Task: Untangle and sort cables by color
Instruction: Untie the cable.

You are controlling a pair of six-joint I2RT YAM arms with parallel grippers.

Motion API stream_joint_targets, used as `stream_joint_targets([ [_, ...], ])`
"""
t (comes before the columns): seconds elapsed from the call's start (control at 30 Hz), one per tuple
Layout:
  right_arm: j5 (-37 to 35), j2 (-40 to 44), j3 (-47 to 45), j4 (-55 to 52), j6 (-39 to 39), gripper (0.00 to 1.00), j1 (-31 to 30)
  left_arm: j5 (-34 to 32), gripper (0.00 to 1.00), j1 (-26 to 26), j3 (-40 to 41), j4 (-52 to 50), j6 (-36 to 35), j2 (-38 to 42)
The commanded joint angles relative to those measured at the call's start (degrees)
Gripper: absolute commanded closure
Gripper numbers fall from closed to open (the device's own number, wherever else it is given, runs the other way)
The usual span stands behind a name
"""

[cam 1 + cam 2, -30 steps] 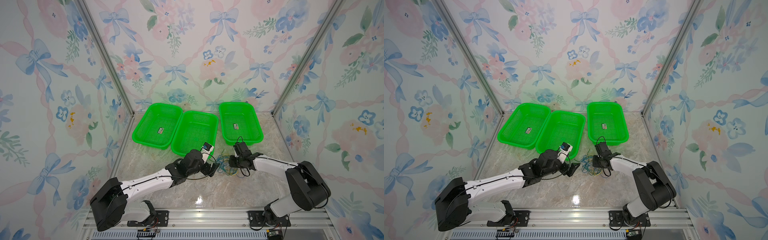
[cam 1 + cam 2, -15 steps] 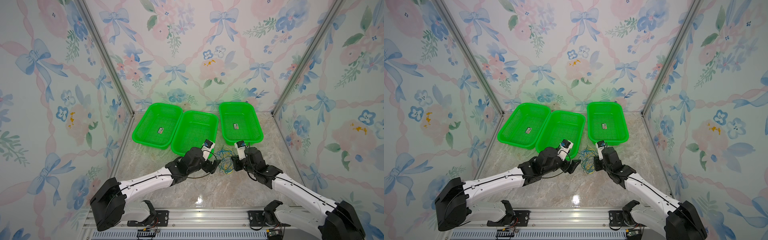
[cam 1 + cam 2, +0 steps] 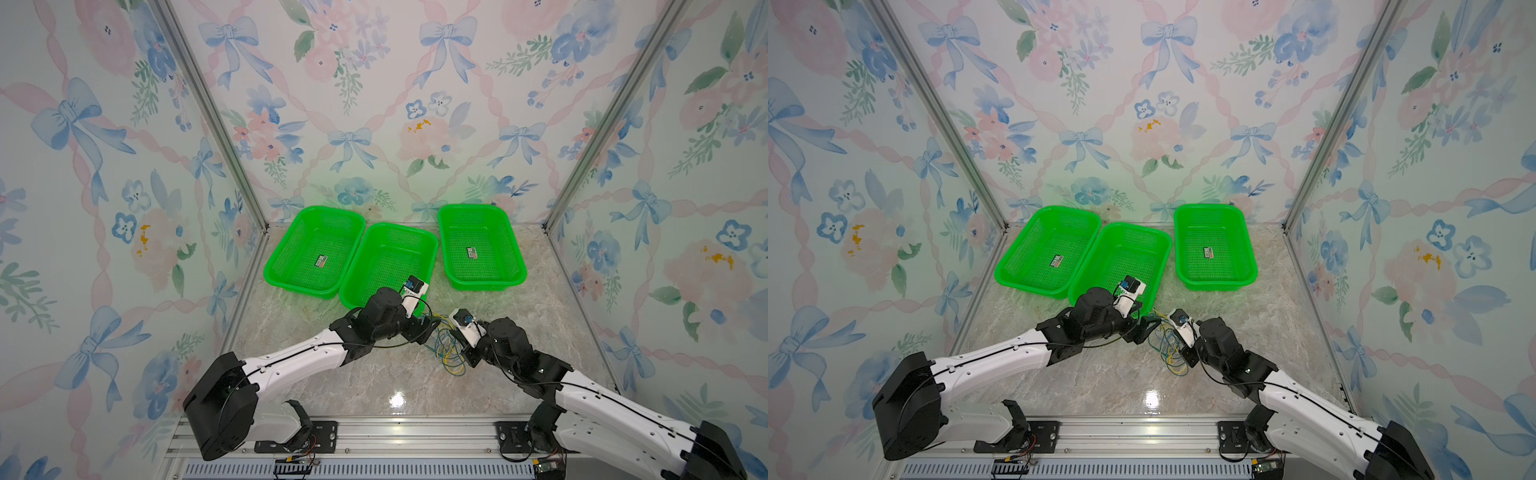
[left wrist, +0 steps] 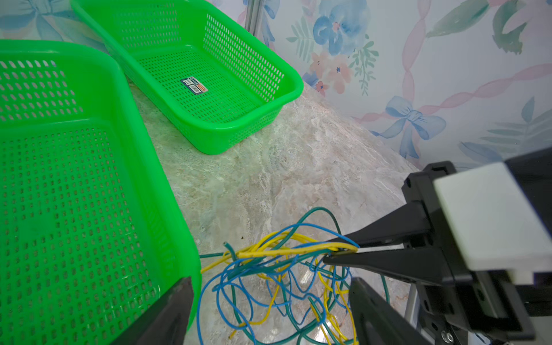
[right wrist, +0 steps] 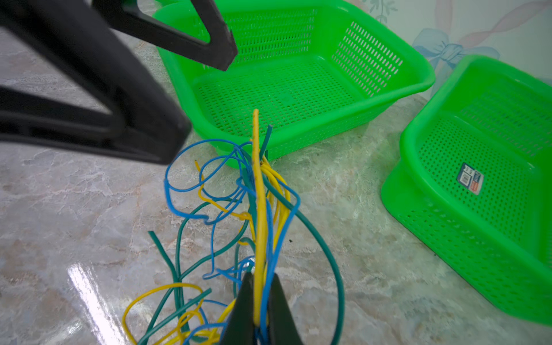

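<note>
The cables [image 3: 446,347] [image 3: 1169,351] are a tangle of thin yellow, blue and dark green wires on the marble table, just in front of the middle basket. My right gripper [image 5: 259,298] is shut on a yellow cable and a blue cable, which run up between its fingers. The left wrist view shows it from the side [image 4: 337,250], holding those strands above the pile. My left gripper [image 4: 270,286] [image 3: 432,328] is open, its fingers straddling the tangle [image 4: 268,277] from above without touching any wire. Its black fingers [image 5: 167,140] hang over the tangle.
Three green mesh baskets stand at the back: left [image 3: 309,210], middle [image 3: 399,226] and right [image 3: 473,206]. The middle basket's near wall [image 4: 179,227] is right beside the tangle. Both arms meet over the table's centre.
The right arm has swung from a low, sideways reach to come in from the front right, and its gripper has shut on the yellow and blue strands. The left gripper barely moved.
</note>
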State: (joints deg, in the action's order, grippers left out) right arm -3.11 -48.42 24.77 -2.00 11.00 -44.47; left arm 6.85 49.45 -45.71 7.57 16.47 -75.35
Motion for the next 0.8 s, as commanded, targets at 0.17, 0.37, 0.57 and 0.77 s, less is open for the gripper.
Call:
stream_joint_targets([
  [0.17, -4.7, 8.6, 3.7, -10.0, 3.8, 1.00, -0.5, -3.1, 0.15, -0.1, 3.5, -0.3, -0.6, 3.4],
  [0.37, -4.6, 19.5, 3.2, -9.9, 3.6, 1.00, -0.4, -2.1, 0.25, -0.2, 2.4, -0.4, 5.0, 2.5],
  [0.57, -6.5, 22.5, 0.9, -6.5, 4.5, 1.00, -0.1, 5.0, 0.44, -0.3, -0.6, -0.3, 8.1, 1.5],
  [0.77, -6.5, 22.1, 0.9, -6.7, 3.9, 1.00, -0.1, 9.8, 0.83, -0.3, -2.1, -0.2, 8.4, -0.6],
])
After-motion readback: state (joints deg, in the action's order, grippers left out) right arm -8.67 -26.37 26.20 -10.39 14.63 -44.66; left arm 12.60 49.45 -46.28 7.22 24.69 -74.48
